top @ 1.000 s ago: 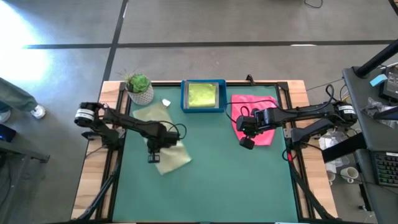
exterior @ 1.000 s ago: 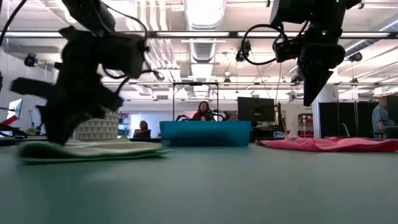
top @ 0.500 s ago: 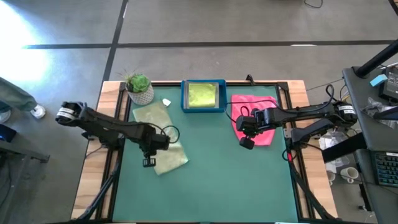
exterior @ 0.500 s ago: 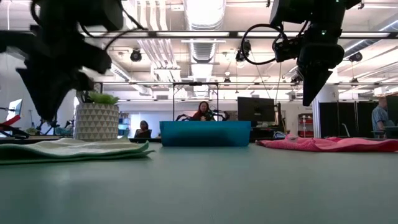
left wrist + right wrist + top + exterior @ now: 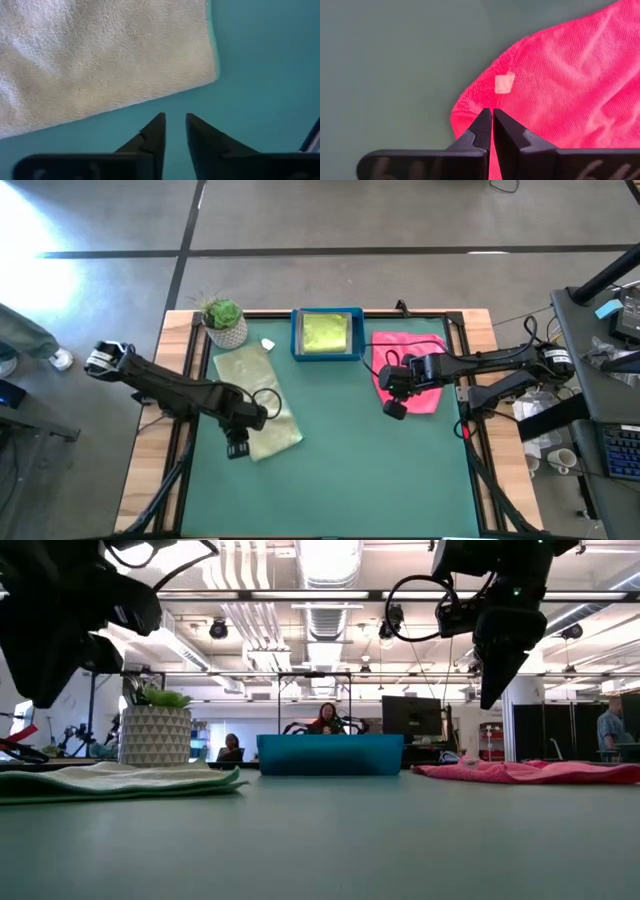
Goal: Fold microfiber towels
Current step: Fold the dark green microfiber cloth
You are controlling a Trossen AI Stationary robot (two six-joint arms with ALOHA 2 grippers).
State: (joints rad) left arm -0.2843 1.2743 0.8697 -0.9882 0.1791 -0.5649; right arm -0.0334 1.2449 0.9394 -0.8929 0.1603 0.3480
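The pale sage towel [image 5: 258, 398] lies flat on the green table as a long folded strip; it also shows in the left wrist view [image 5: 100, 55] and the low view [image 5: 120, 780]. My left gripper [image 5: 237, 448] hangs above the table just off the strip's near left edge, its fingers a little apart [image 5: 174, 122] with nothing between them. The hot pink towel [image 5: 412, 370] lies spread at the right. My right gripper [image 5: 394, 410] hovers shut [image 5: 492, 116] above its near left corner [image 5: 470, 110]. A lime green towel [image 5: 326, 333] lies in the blue tray [image 5: 296, 335].
A potted plant [image 5: 224, 323] stands at the far left, next to the sage towel's far end. A small white scrap [image 5: 267, 344] lies between pot and tray. The table's middle and near half [image 5: 350, 470] are bare green mat. People sit in the room beyond.
My left gripper has risen off the sage towel's near end and drawn back toward the table's near left, turning somewhat. The towel lies flat on the table, its near end a little further left than it was. My right arm has kept still.
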